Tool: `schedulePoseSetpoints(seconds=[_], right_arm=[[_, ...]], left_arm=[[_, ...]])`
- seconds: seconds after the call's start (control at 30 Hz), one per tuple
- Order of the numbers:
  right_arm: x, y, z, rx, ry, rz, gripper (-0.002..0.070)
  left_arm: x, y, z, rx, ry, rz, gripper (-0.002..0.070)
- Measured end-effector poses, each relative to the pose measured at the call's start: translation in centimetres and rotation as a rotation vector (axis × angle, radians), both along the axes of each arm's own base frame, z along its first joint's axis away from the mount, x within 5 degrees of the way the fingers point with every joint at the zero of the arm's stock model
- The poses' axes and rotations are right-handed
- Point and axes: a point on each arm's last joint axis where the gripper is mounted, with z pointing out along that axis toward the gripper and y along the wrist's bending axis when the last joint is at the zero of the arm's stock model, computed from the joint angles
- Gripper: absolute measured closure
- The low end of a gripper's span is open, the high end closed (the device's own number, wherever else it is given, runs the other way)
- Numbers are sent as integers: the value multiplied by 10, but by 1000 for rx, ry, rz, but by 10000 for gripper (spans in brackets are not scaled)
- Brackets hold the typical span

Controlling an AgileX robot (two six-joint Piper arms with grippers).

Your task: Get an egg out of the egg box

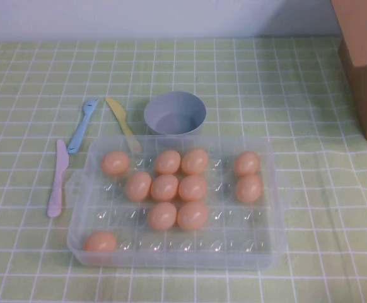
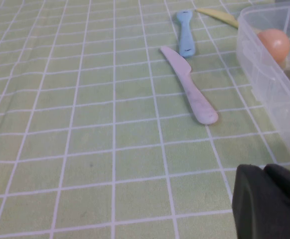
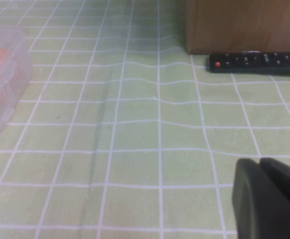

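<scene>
Clear plastic makes up the egg box (image 1: 177, 252), which sits mid-surface in the high view with eleven peach-orange eggs in its dimpled cups. The likeliest egg (image 1: 100, 241) to take stands alone in the near left corner cup, well apart from the cluster in the middle. A grey-blue bowl (image 1: 174, 113) stands just behind the box. A pink knife (image 1: 57, 180), a blue fork (image 1: 82, 125) and a yellow knife (image 1: 122, 123) lie to its left.

Neither arm shows in the high view. The left hand (image 2: 270, 201) appears only as a dark mass at the edge of its own wrist view, low over the green checked surface (image 2: 85, 124) near the box's left wall. The right hand (image 3: 269, 196) appears likewise, over bare cloth to the right of the box. Both are fully shut — neither holds anything visible.

Risks, as I judge them: the eggs are smooth and rounded, so an off-centre pinch could squirt one out. The packed middle eggs touch, leaving little room for fingers. The light tray may lift or slide if an egg sticks in its cup. A low approach from the left could also clip the pink knife or the box wall.

The right wrist view alone shows a black remote (image 3: 257, 62) beside the cardboard box (image 3: 244, 25) — the high view shows the box but not the remote.
</scene>
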Motion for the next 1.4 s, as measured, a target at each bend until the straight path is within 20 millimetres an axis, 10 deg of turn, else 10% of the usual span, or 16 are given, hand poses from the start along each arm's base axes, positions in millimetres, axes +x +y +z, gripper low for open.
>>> schedulePoseSetpoints(seconds=[0.97, 1.4], right_arm=[[0, 0, 0, 0, 0, 0, 694], [0, 0, 0, 0, 0, 0, 694]], left_arm=[[0, 0, 0, -9, 1, 0, 680], [1, -7, 9, -297, -60, -4, 680]])
